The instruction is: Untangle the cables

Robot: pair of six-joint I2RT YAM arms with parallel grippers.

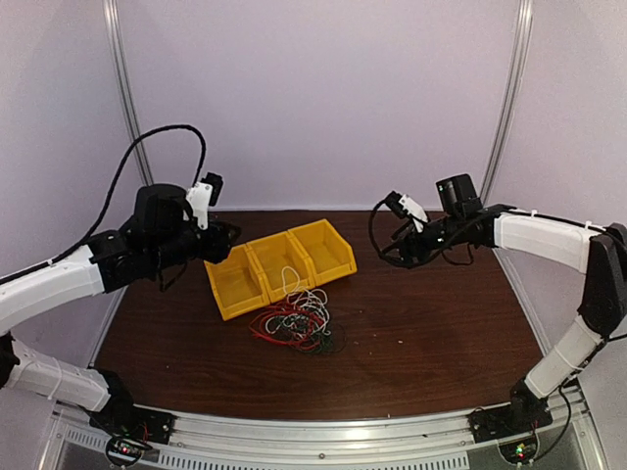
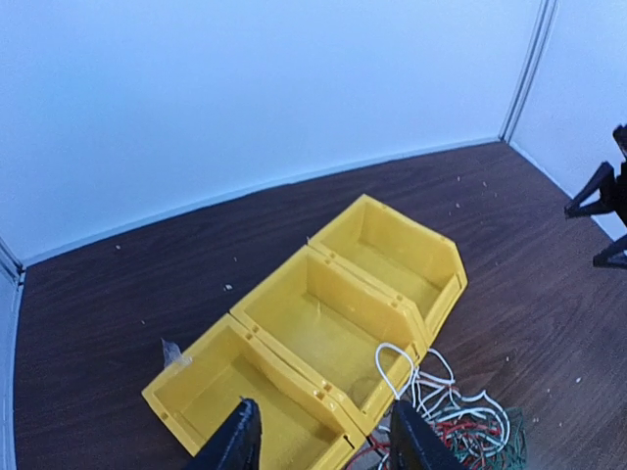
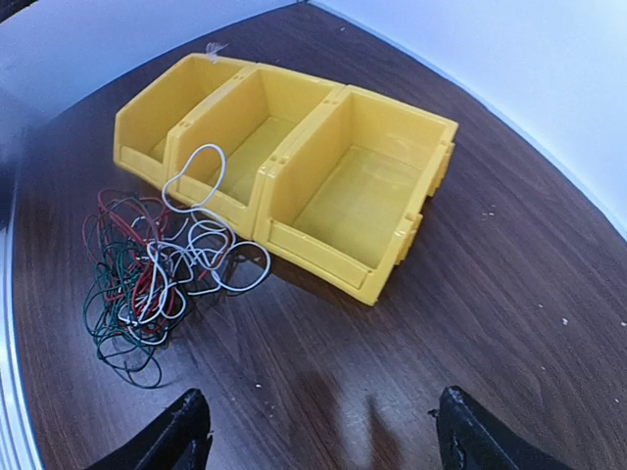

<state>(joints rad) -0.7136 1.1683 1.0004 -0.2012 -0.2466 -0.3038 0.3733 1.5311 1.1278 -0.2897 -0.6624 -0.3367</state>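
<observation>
Cables (image 1: 294,321) all one red-white-green knot on the table (image 1: 441,323) right against the yellow bins (image 1: 279,264), left gripper (image 2: 325,446) and right gripper (image 3: 328,436) both spread, empty, well clear, so could easily lift the whole clump or cinch it tighter by pinching several strands together.

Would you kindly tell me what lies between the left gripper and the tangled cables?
The row of yellow bins, seen in the top view. The left gripper hovers at its far left end, and the cables lie at its near side.
</observation>
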